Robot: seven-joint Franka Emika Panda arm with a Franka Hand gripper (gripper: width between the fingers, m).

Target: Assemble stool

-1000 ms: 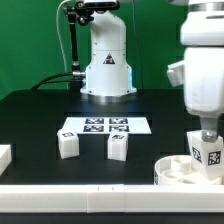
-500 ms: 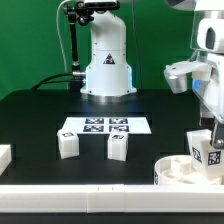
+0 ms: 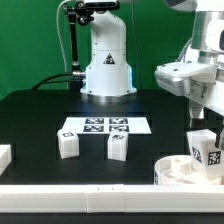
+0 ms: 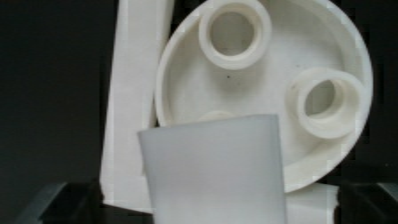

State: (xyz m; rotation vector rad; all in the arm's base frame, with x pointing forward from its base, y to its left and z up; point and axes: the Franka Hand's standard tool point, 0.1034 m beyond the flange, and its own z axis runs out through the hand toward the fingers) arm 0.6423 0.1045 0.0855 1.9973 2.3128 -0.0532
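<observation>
The round white seat [image 3: 172,171] lies at the exterior view's right front, holes upward. One tagged leg block [image 3: 206,150] stands upright in it. My gripper [image 3: 203,123] hangs just above that leg's top. In the wrist view the leg [image 4: 214,165] sits between my dark fingers [image 4: 63,206], with a gap on each side, so the gripper [image 4: 210,212] is open. The seat [image 4: 240,95] shows two round sockets behind the leg. Two more tagged legs [image 3: 68,145] [image 3: 118,146] stand near the middle front of the table.
The marker board [image 3: 105,127] lies behind the two loose legs. A plain white block [image 3: 4,156] sits at the exterior view's left edge. A white rail [image 3: 80,190] runs along the front; a white bar [image 4: 134,90] borders the seat. The robot base [image 3: 107,65] stands at the back.
My gripper has come down slightly and the wrist has turned and shifted toward the exterior view's left. The leg stays standing in the seat.
</observation>
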